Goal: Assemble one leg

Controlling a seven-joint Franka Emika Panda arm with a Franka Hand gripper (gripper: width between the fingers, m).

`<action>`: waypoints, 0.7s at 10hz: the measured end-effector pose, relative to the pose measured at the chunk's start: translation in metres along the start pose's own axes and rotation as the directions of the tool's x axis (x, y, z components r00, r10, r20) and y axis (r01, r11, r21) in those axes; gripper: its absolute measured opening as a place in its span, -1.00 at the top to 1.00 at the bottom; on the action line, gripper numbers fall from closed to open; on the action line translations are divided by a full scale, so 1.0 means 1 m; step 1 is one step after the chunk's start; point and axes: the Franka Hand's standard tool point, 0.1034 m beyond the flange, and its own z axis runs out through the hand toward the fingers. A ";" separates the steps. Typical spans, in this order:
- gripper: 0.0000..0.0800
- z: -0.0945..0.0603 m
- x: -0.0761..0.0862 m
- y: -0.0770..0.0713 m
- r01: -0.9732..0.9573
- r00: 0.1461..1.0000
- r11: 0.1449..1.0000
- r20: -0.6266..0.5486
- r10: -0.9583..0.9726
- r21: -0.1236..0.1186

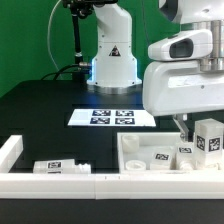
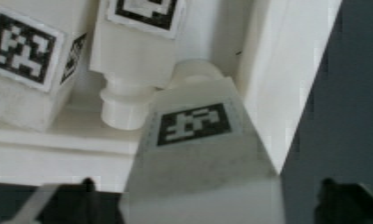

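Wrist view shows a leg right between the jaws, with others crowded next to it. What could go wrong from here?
1. The tagged leg lies between the jaws, which are not closed on it; closing off-centre could twist it or let it slip.
2. Two more legs lie right beside it, with one peg end almost touching, so lifting may knock them.
3. In the exterior view the gripper sits low over the tray-shaped part and may catch its raised rim.

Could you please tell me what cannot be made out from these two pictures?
- Gripper: in the exterior view a tall tagged part hides the fingertips; in the wrist view only dark tips show, so the grip is unclear.
- Leg: wrist view, blurred and cut off by the edge.
- Tray-shaped part: exterior view, partly hidden by the arm.
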 end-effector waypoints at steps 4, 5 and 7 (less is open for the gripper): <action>0.29 0.000 0.000 0.001 -0.219 0.976 0.976 0.000 0.219 0.001; 0.29 0.000 0.000 0.001 -0.270 0.963 0.963 0.000 0.270 0.000; 0.29 0.001 -0.001 0.002 -0.523 0.852 0.852 0.000 0.524 -0.024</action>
